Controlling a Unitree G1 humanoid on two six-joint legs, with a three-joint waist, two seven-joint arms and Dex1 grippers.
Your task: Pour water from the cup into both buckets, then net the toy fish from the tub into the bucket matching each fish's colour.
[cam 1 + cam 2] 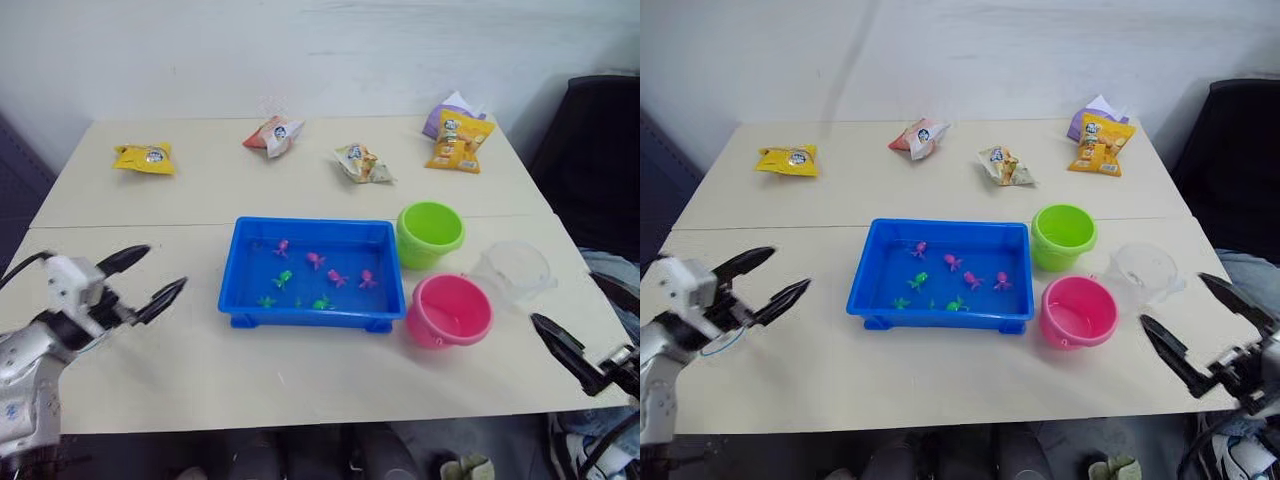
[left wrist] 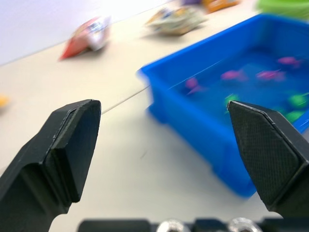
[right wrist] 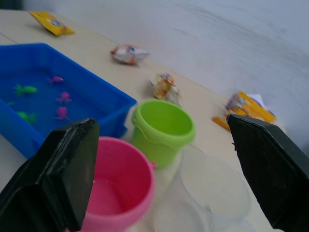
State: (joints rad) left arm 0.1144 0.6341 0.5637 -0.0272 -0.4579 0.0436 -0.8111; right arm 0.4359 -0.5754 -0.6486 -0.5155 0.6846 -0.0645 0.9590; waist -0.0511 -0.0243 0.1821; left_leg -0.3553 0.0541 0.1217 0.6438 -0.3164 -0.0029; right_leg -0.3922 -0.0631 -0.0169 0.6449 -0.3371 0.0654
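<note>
Writing on the far snack packets (image 1: 146, 158) cannot be read — left gripper (image 1: 143, 276) and right gripper (image 1: 1207, 327) are spread wide, empty.

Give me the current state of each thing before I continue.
Cup: upright, ungripped.
Green bucket: upright.
Pink bucket: upright.
Tub: holds water.
Toy fish: all in tub.
Left gripper: open, holding nothing.
Right gripper: open, holding nothing.

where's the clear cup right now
In the head views the cup stands on the table's right side, just right of the pink bucket and the green bucket, ahead of the right hand.
</note>
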